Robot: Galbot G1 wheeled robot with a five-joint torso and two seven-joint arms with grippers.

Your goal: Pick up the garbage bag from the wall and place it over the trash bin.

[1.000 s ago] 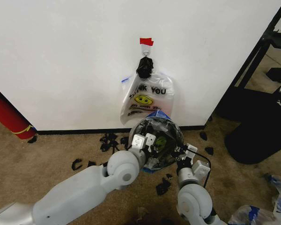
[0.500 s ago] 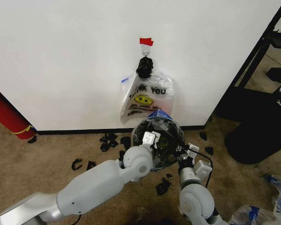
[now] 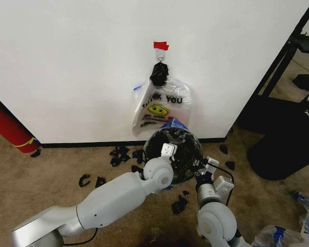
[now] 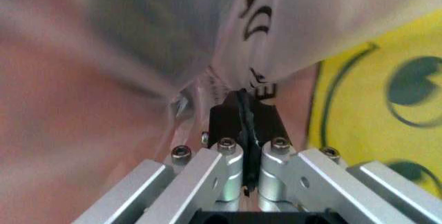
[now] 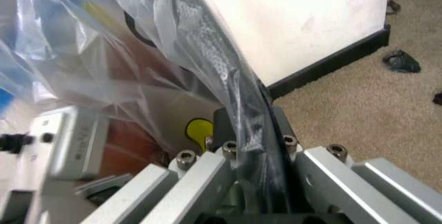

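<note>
left gripper [image 4: 245, 169] pinching garbage bag [image 3: 176, 135] film, right gripper [image 5: 259, 154] clamped on trash bin [image 3: 188, 154] rim

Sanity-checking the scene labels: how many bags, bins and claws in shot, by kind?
Plastic bags: 2, the garbage bag over the bin and the "THANK YOU" bag on the wall
Trash bins: 1, the trash bin
Claws: 2, left claw, right claw
Total: 5

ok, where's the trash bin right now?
Head view: trash bin stands on the carpet at the wall, directly below the hanging THANK YOU bag, between the two pincers.
</note>
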